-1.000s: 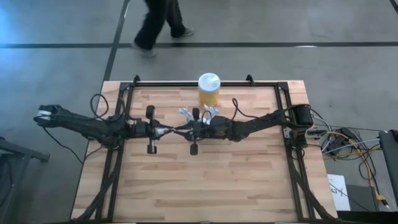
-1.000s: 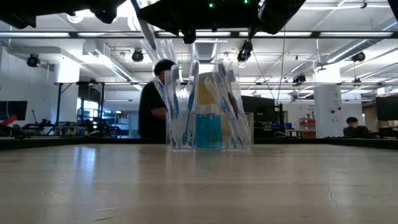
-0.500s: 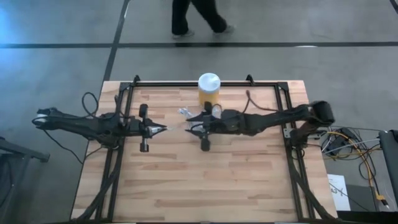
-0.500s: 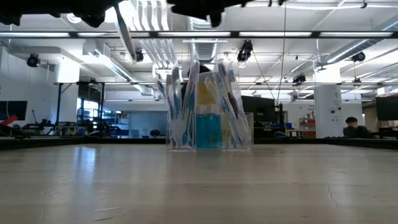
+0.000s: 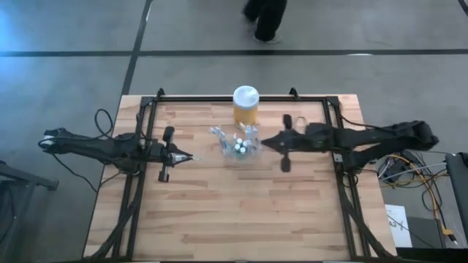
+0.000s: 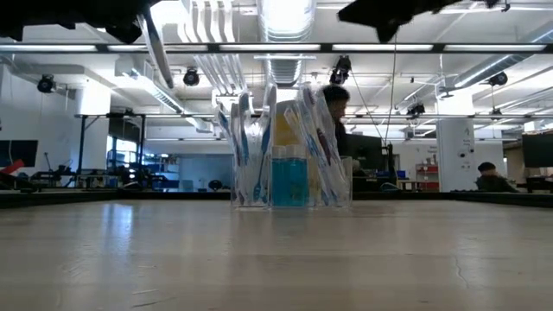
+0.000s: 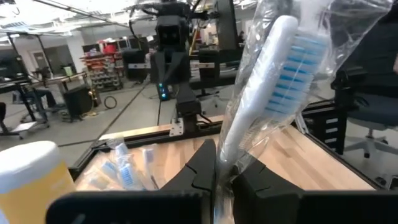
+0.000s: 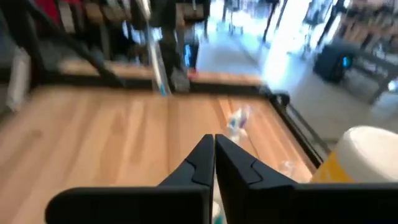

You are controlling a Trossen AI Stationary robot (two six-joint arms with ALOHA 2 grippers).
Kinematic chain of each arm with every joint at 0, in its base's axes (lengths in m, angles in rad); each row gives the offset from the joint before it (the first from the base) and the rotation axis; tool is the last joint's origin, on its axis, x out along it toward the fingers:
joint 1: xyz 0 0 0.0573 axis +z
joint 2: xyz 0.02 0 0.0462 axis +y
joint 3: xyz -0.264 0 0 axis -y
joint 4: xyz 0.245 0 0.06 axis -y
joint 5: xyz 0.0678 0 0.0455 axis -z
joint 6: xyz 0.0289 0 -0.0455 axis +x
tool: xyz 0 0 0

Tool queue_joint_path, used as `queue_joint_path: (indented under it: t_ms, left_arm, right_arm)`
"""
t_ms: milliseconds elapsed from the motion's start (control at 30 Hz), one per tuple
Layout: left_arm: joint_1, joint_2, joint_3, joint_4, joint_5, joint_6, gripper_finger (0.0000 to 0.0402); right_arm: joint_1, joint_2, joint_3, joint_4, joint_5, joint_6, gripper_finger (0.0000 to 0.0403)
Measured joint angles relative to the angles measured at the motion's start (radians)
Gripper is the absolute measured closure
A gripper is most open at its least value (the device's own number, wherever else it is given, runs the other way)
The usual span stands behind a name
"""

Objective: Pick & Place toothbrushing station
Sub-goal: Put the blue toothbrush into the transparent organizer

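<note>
Clear holder (image 5: 239,145) sits a bit back of table centre in the high view, w/ blue-and-white toothbrushes (image 6: 242,142) standing in it, upright or leaning out, and a few small white-capped round pieces (image 5: 239,144) visible from above. Low view shows the holder (image 6: 289,177) resting on the wood table (image 5: 241,212), brushes fanned out at both sides. Yellow jar w/ white lid (image 5: 246,104) stands at roughly 12 o'clock from the holder, just beside it, near the table's far edge. Left gripper (image 5: 184,156) is at approx 9 o'clock from the holder, near but apart, tips pointing toward it. In the left wrist view its fingers (image 7: 202,171) are pinched narrow on a wrapped toothbrush (image 7: 273,81), white handle w/ blue bristles in clear plastic, head sticking up beyond the tips; the holder w/ its brushes (image 7: 124,168) shows farther off on the table, yellow jar (image 7: 31,180) close by the cam. Right gripper (image 5: 267,142) is at approx 3 o'clock from the holder, just beside it, arm stretching back to the table's right edge. Right wrist view has its fingers (image 8: 202,163) closed tip to tip, nothing between them. A person (image 5: 265,14) is on the floor past the table's far side.
</note>
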Motion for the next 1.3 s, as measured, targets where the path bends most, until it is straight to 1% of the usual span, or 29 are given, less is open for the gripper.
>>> queue_joint_path:
  t_ms: [67, 167, 233, 367, 500, 633, 767, 933, 1033, 1133, 1300]
  left_arm:
    - [0.001, 0.001, 0.0, 0.0, 0.022, -0.006, 0.0381]
    - [0.001, 0.007, 0.0, 0.0, 0.106, -0.034, 0.0381]
    - [0.001, 0.015, 0.0, -0.001, 0.141, -0.056, 0.0381]
    - [0.001, 0.072, 0.0, 0.025, 0.144, -0.087, 0.0381]
    - [0.001, 0.178, -0.001, 0.137, 0.154, -0.1, 0.0381]
    - [0.019, 0.302, -0.001, 0.309, 0.146, -0.066, 0.0381]
    - [0.083, 0.414, 0.007, 0.453, 0.075, -0.033, 0.0381]
    - [0.223, 0.544, 0.061, 0.482, 0.081, -0.106, 0.0381]
    - [0.282, 0.618, 0.091, 0.491, 0.082, -0.149, 0.0381]
    - [0.307, 0.688, 0.106, 0.523, 0.091, -0.172, 0.0381]
    - [0.309, 0.781, 0.113, 0.58, 0.087, -0.174, 0.0381]
  right_arm:
    - [0.001, -0.077, -0.095, 0.077, -0.005, 0.031, 0.0394]
    - [0.001, -0.167, -0.234, 0.205, -0.006, 0.06, 0.0394]
    - [0.0, -0.219, -0.314, 0.322, -0.003, 0.064, 0.0394]
    - [0.001, -0.293, -0.454, 0.477, -0.008, 0.062, 0.0394]
    - [-0.008, -0.351, -0.554, 0.554, -0.001, 0.057, 0.0395]
    - [-0.024, -0.401, -0.615, 0.557, 0.006, 0.075, 0.0395]
    - [-0.023, -0.439, -0.657, 0.573, 0.002, 0.072, 0.0395]
    - [-0.023, -0.476, -0.701, 0.576, 0.002, 0.08, 0.0395]
    - [-0.023, -0.493, -0.733, 0.578, 0.003, 0.084, 0.0395]
    - [-0.023, -0.504, -0.758, 0.578, 0.004, 0.092, 0.0395]
    - [-0.023, -0.507, -0.763, 0.576, 0.003, 0.109, 0.0394]
